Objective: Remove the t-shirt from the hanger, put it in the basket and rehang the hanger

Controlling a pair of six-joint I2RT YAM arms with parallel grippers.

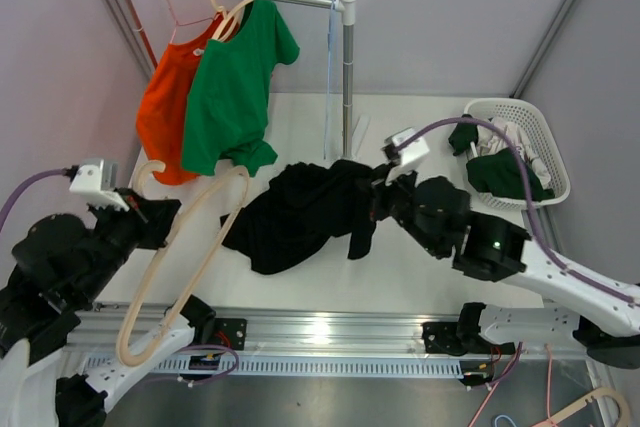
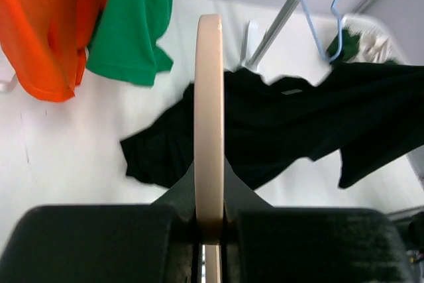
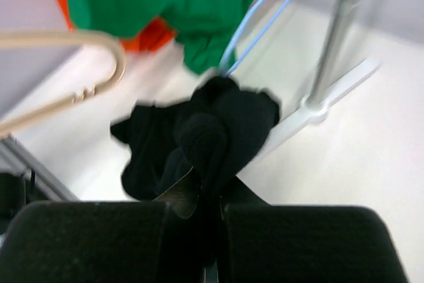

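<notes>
A black t-shirt point(image 1: 300, 212) hangs in the air over the white table. My right gripper point(image 1: 380, 192) is shut on a bunch of that shirt point(image 3: 218, 134). A beige wooden hanger point(image 1: 185, 247) is held bare to the left of the shirt, apart from it. My left gripper point(image 1: 165, 222) is shut on the hanger's bar, which runs upright between the jaws in the left wrist view point(image 2: 209, 124). The shirt also shows beyond the hanger there point(image 2: 285, 124).
A clothes rack point(image 1: 345, 57) at the back holds an orange shirt point(image 1: 165, 107) and a green shirt point(image 1: 235, 87) on hangers, plus a thin blue hanger point(image 1: 330, 77). A white basket point(image 1: 520, 147) with dark green clothes stands at the right.
</notes>
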